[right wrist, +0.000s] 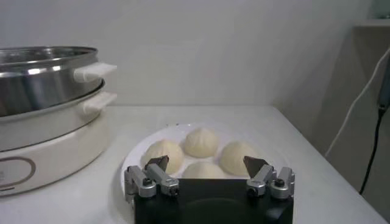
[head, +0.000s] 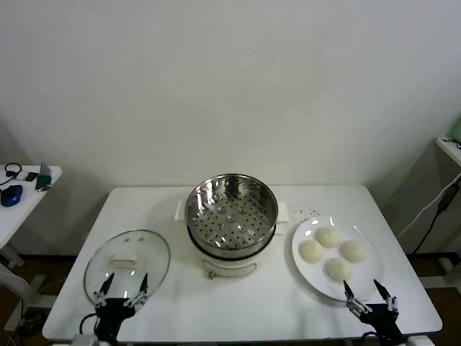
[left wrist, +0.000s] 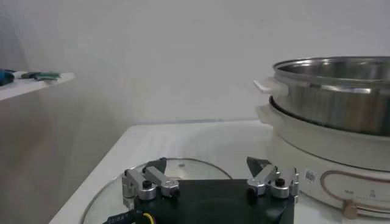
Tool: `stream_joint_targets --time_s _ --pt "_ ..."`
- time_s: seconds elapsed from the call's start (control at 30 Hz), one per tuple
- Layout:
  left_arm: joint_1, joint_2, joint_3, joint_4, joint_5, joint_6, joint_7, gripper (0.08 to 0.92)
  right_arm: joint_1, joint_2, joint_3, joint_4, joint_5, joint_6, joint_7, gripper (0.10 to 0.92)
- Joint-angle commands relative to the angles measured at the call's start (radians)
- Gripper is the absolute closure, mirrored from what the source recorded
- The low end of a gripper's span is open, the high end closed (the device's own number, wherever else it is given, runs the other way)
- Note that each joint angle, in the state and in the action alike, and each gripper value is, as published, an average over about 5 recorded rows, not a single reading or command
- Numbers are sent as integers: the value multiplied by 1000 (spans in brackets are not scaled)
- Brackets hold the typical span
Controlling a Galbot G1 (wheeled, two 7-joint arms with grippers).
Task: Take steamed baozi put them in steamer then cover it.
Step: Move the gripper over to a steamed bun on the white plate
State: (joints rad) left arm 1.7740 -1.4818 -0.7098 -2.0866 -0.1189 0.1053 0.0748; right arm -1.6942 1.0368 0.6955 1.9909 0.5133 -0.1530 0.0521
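A white bench point(head: 238, 303) carries the whole setup. At its centre stands the steamer point(head: 232, 216), a shiny steel pot with a hole-dotted tray inside, uncovered and empty on its white base. At three o'clock from the pot, just beside it, a white plate point(head: 306, 268) holds four buns point(head: 332, 252) clustered together, none of them in the pot. At about eight o'clock from the pot, the glass lid point(head: 127, 266) lies flat on the bench, its cream handle facing up.

The left gripper point(head: 122, 287) hovers at the six o'clock edge of the lid, jaws spread wide and holding nothing. The right gripper point(head: 369, 292) hovers at the five o'clock rim of the plate, jaws likewise released and empty, close to the nearest bun but not touching it.

A side table point(head: 21, 194) at the far nine o'clock side bears small dark items.
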Motion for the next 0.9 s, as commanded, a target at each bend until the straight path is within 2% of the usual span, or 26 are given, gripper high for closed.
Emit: stream_joint_targets --time_s 0.03,0.13,0.23,0.33,0.43,0.57,0.67,0.77,0.9 --pt "-6 5 10 -6 4 -3 8 177 422 -206 -67 -76 60 -252 22 203" --pt "-7 6 17 -9 6 -7 8 177 660 -359 -252 -198 19 -299 -56 203" --pt "-7 6 23 -14 8 -9 9 177 983 -510 -567 -359 -68 -308 -207 203" --pt "-4 6 24 -20 8 -13 11 177 1345 -617 -965 -493 -180 -282 -434 203" --pt "4 7 22 -28 6 -18 13 177 1765 -669 -1441 -616 -302 -172 -723 203" --pt "17 13 20 -30 4 -29 15 177 2247 -624 -1954 -761 -387 51 -1043 203" --pt "22 15 22 -26 4 -38 15 177 2452 -550 -2184 -830 -376 162 -1187 203" --pt "24 16 26 -22 4 -43 16 177 2528 -480 -2304 -850 -329 177 -1250 203" --pt "22 22 28 -18 2 -46 19 177 2507 -407 -2355 -853 -239 132 -1256 203"
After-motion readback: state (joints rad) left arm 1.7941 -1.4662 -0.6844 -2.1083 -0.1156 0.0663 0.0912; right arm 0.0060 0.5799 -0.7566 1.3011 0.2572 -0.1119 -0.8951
